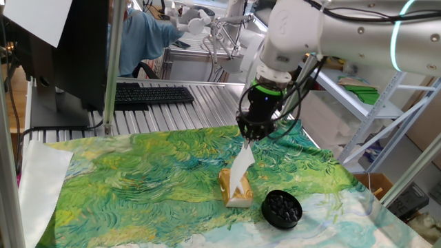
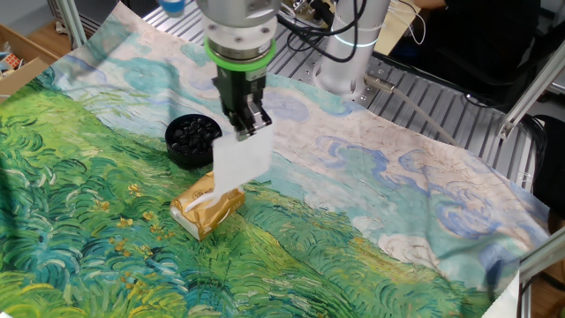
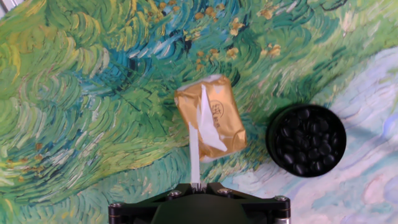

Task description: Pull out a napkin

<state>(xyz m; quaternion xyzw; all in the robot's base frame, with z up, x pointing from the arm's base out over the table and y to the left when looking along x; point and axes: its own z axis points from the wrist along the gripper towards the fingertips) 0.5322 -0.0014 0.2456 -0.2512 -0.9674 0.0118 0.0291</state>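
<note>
One fixed view: arm comes in from upper right, wrist pointing straight down. Gripper pinched on top of napkin, which hangs free w/ lower end above tissue pack on painted cloth. Black round dish just beside pack.

Other fixed view: gripper vertical above pack, fingers clamped on napkin; sheet spreads wide below. Dish near.

Hand view: napkin edge-on, hanging from gripper, clear of pack slot; dish beside pack, apart.

Table draped with painted cloth; on it, tan tissue pack beside black round dish.
</note>
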